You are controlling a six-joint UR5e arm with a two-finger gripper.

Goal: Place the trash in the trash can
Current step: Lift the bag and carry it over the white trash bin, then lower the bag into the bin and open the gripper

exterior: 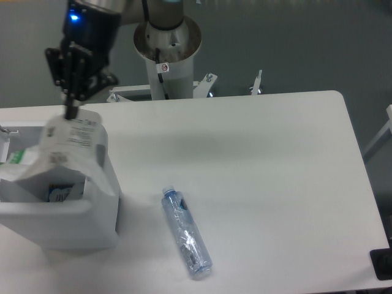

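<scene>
My gripper [72, 111] hangs above the white trash can [101, 211] at the left, shut on the top of a crumpled clear plastic wrapper [61, 150]. The wrapper, with white labels and a green strip at its left end, dangles into the can's opening. A crushed clear bottle [186, 233] with a bluish tint lies on the white table [263, 165], to the right of the can. A small blue and white item [60, 193] rests inside the can.
The arm's grey pedestal [166, 55] stands behind the table's far edge. A dark object [382, 264] sits at the table's front right corner.
</scene>
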